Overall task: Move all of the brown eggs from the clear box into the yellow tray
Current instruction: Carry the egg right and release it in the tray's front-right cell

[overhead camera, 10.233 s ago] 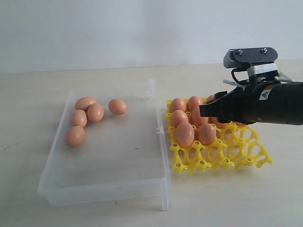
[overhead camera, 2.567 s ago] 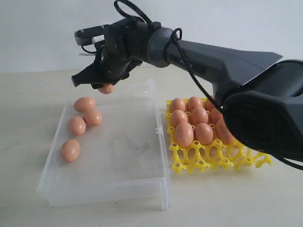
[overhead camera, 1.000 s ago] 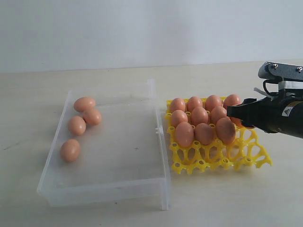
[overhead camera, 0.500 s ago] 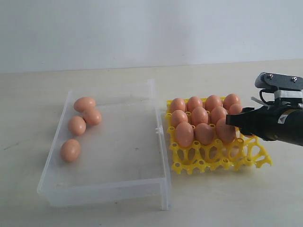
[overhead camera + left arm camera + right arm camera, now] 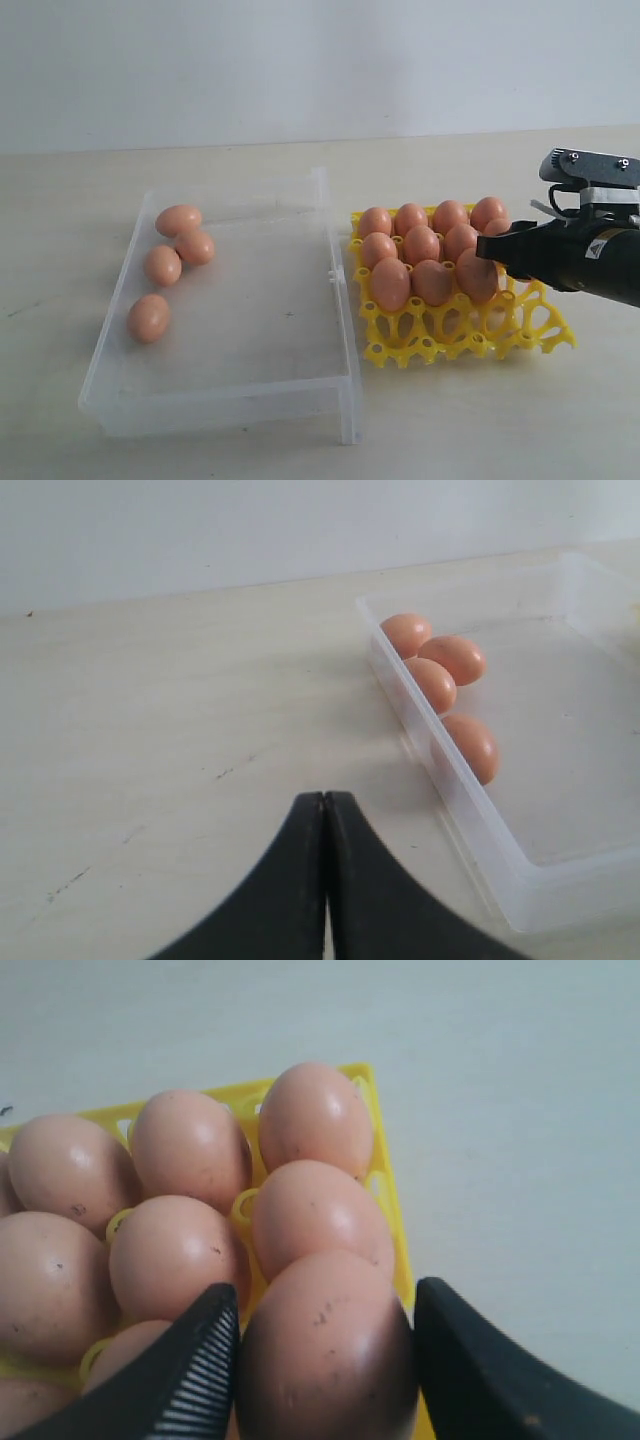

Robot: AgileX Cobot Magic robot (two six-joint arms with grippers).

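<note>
Left gripper (image 5: 325, 798) is idling, fingers pressed together, holding nothing. Four brown eggs (image 5: 163, 265) are lying in the clear box (image 5: 250, 335) toward its 10 o'clock corner. The yellow tray (image 5: 440, 345) is holding the others, with its 6 o'clock row empty. Right gripper (image 5: 325, 1295), at the tray's 3 o'clock edge, is clasping one egg (image 5: 325, 1365) across its waist, fingers spread wide. Shell is probably smooth and brittle, so squeeze lightly. Neighbouring eggs are crowding the fingers.

Left claw (image 5: 325, 798) closed tight; right claw (image 5: 325, 1305) wide around a gripped brown egg (image 5: 325, 1360).
</note>
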